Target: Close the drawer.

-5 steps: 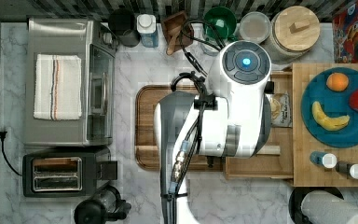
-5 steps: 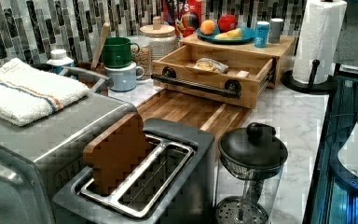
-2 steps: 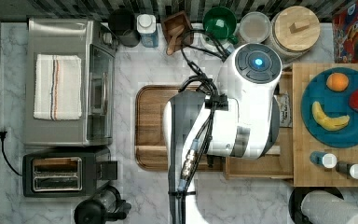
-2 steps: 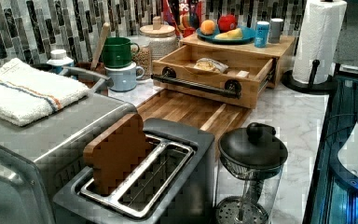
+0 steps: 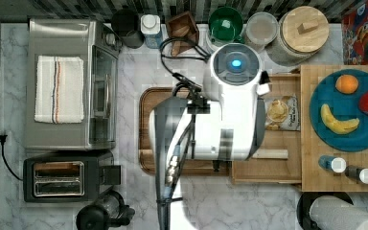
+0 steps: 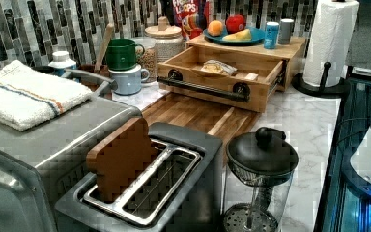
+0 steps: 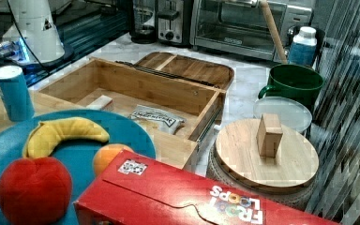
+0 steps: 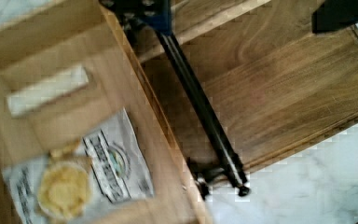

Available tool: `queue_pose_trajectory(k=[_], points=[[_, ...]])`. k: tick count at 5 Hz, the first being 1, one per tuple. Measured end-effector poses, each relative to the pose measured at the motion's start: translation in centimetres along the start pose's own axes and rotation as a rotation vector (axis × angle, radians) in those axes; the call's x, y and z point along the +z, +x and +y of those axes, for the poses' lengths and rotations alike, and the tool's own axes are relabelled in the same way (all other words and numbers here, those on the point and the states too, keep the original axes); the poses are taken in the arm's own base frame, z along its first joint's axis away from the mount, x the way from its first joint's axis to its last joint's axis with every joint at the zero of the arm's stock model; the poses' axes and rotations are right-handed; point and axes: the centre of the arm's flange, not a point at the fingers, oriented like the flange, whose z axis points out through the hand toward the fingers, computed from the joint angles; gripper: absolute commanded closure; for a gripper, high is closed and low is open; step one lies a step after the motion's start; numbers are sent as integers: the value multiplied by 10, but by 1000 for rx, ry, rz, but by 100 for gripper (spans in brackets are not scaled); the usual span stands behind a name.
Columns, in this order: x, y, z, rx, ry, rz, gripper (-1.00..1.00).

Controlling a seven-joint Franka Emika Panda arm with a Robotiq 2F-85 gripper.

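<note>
Under the thick wooden slab (image 6: 251,48) that carries the blue plate (image 6: 241,37) of fruit, the drawer (image 6: 222,72) stands pulled well out over the far edge of the dark cutting board (image 6: 193,113), at the left view's centre. Its black bar handle (image 6: 203,88) runs across the front panel on two round mounts, facing the toaster (image 6: 145,183). Inside lie a snack packet (image 7: 157,118) and a small pale block (image 7: 99,102).

From the top view the robot arm (image 5: 225,115) hangs over the drawer's front part, hiding the handle. The wrist view looks down on the handle (image 8: 200,105) from close above, with dark gripper parts at the picture's edge; the jaws are apart.

The drawer looks like a stiff, light wooden box with little load, so it should slide with a modest push. The flat front panel, or the bar near its middle, seems the best place to press. Pushing near one end might skew it and bind it against the slab.
</note>
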Motion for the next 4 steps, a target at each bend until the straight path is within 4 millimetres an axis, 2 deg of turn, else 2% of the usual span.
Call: queue_pose_trajectory(k=[1, 2, 3, 4], points=[[9, -10, -29, -171, 31, 25, 100], [23, -23, -53, -323, 4, 33, 100], [42, -32, -65, -405, -15, 1, 100], [61, -33, -69, -427, -23, -36, 100]])
